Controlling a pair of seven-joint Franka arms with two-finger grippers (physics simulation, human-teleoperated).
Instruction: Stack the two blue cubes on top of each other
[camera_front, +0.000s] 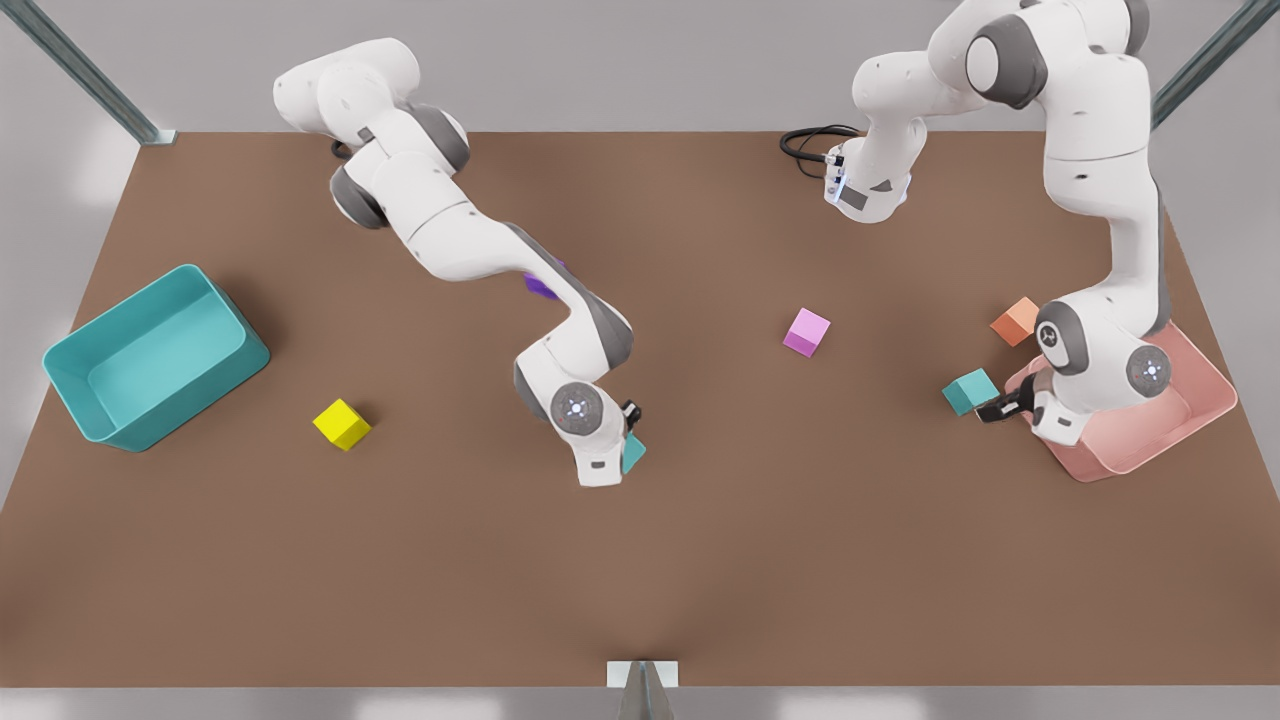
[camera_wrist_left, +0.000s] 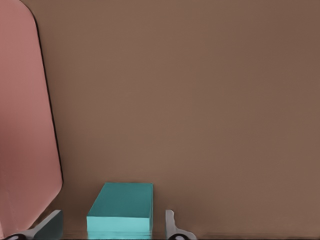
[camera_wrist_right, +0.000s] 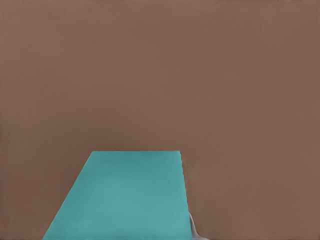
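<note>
Brown table (camera_front: 700, 560) is carrying everything. The large teal bin (camera_front: 150, 355) is sitting at the front view's left, and the pink tray (camera_front: 1170, 425) is lying at the front view's right, partly under an arm.

The left gripper (camera_front: 1000, 408) is reaching out from over the pink tray, low by the table. In the left wrist view its fingers (camera_wrist_left: 172, 225) are standing spread on either side of one blue cube (camera_wrist_left: 121, 208), with gaps showing on both sides, so not pinching it. That cube (camera_front: 970, 391) is resting on the table just beside the tray's edge (camera_wrist_left: 25, 125).

The right gripper (camera_front: 628, 440) is hanging near the table's middle. The other blue cube (camera_front: 633, 455) is peeking out beside the hand, tilted; in the right wrist view it (camera_wrist_right: 125, 197) is looming close, with one fingertip (camera_wrist_right: 194, 229) against its side. I cannot tell whether the fingers are clamping it.

Smaller items, well apart: pink cube (camera_front: 806, 332), yellow cube (camera_front: 341, 424), orange cube (camera_front: 1015, 321) beside the tray, purple cube (camera_front: 543, 285) half hidden behind the right arm.
</note>
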